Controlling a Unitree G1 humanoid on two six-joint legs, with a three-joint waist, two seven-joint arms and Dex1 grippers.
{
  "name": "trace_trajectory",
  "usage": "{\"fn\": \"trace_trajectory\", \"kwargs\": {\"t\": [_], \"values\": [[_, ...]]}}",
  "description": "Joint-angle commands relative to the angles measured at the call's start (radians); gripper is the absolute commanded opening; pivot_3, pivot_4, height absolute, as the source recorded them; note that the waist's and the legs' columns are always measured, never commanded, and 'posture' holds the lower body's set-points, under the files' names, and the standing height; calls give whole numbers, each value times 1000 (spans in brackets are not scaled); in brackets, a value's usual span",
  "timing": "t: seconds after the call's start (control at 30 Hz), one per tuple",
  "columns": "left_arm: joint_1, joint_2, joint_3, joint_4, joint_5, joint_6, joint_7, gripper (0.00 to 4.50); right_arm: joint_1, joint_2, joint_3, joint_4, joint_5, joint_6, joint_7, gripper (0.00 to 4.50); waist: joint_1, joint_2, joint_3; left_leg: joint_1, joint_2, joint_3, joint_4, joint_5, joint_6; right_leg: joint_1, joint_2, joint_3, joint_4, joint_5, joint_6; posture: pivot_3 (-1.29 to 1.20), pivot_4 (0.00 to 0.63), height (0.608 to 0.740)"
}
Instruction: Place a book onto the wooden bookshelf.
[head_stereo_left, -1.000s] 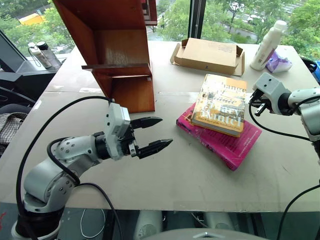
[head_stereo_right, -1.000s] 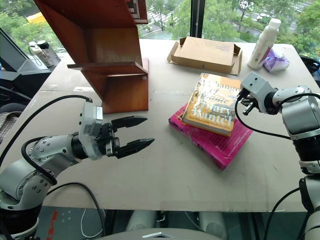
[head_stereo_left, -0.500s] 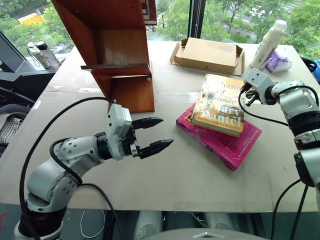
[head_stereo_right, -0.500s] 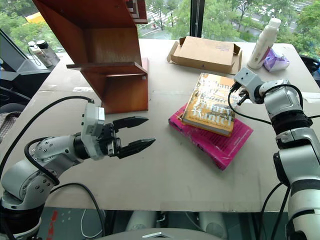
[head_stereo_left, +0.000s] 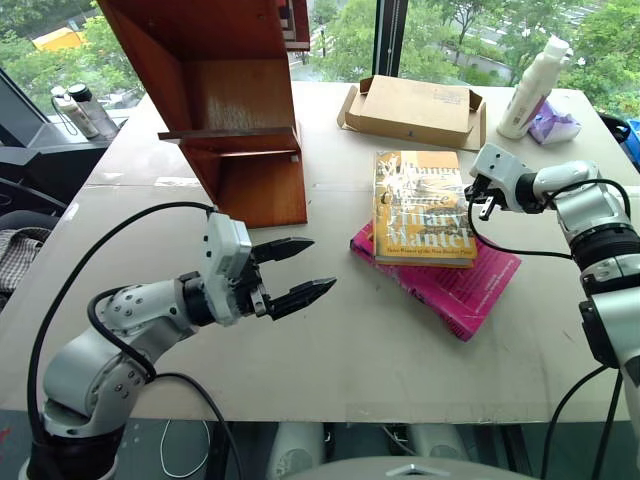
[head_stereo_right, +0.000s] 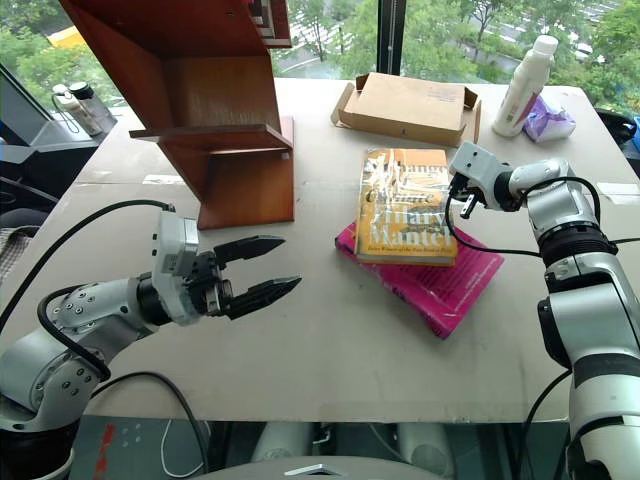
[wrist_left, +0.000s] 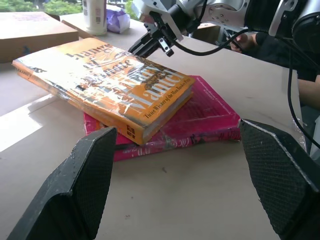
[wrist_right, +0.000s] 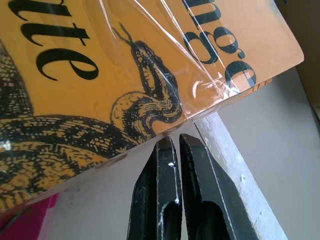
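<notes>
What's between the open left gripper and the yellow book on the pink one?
Nothing visible. Bare table lies between the open left gripper and the book, which rests on the pink paperback. The shut right gripper sits at the book's far edge.

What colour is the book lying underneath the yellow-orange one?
Magenta pink. The lower book shows best in the left eye view, under the yellow-orange book.

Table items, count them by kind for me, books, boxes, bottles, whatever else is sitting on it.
Books: 2, the yellow-orange book lying on the magenta-pink book
Bookshelves: 1, the wooden bookshelf
Boxes: 1, the cardboard box
Bottles: 1, the white bottle
Wrapped purple things: 1, the purple packet
Total: 6
</notes>
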Motion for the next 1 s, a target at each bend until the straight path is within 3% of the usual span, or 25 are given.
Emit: {"fn": "trace_trajectory", "kwargs": {"t": [0.03, 0.2, 0.4, 0.53, 0.63, 0.67, 0.7, 0.73, 0.83, 1.0], "values": [[2, -2, 33, 2, -15, -8, 6, 3983, 36, -10, -39, -125, 33, -16, 23, 20, 1, 0, 0, 0, 0, 0, 0, 0, 0, 0, 0, 0, 0, 0, 0, 0, 150, 733], [-21, -15, 33, 33, -36, 46, 74, 3983, 122, -38, -81, -294, 66, 49, 23, 20, 2, 0, 0, 0, 0, 0, 0, 0, 0, 0, 0, 0, 0, 0, 0, 0, 150, 733], [-174, -32, 26, 159, -132, 226, 193, 3983, 393, -198, -271, -715, 245, 231, 103, 20, 31, 0, 0, -1, 0, -2, 0, 0, 0, 0, -2, -3, 0, 0, 0, 0, 150, 733], [-345, -42, -7, 337, -166, 377, 239, 3983, 686, -257, -561, -1087, 523, 426, 155, 1678, 35, 0, 0, -1, -1, -3, 0, 0, 0, 1, -2, -4, 0, 0, 0, 0, 150, 733], [-506, -78, -61, 541, -130, 451, 232, 3983, 907, -230, -865, -1353, 763, 592, 142, 2787, 33, 0, 0, 0, -3, -6, 0, 0, 0, 3, -1, -5, 0, 0, 1, 0, 150, 733], [-560, -95, -70, 612, -127, 471, 221, 3983, 966, -210, -951, -1419, 828, 617, 122, 3395, 33, 0, 0, 0, -3, -9, 1, 0, 1, 5, 0, -7, 0, 0, 1, 0, 150, 733], [-607, -112, -78, 674, -124, 488, 209, 3983, 1015, -192, -1022, -1467, 882, 644, 96, 3646, 35, 0, 0, 1, -3, -9, 1, -1, 1, 5, 0, -8, 0, 0, 1, 0, 150, 733], [-660, -135, -81, 746, -115, 496, 196, 3983, 1072, -170, -1091, -1512, 932, 663, 68, 4292, 33, -2, 0, 1, -3, -10, 1, -2, 3, 6, 0, -9, 0, 0, 1, 0, 150, 733], [-794, -193, -94, 970, -58, 490, 168, 3983, 1214, -101, -1224, -1619, 1026, 676, -10, 4413, 14, -5, -1, 2, -4, -12, 2, -2, 3, 8, 0, -9, -1, -1, 2, 0, 150, 733], [-975, -287, -89, 1321, 30, 454, 103, 3983, 1374, -17, -1295, -1732, 1117, 640, -121, 4413, 20, -6, -2, 1, -6, -15, 2, -2, 4, 8, -1, -11, 0, -1, 2, 0, 150, 733]]}}
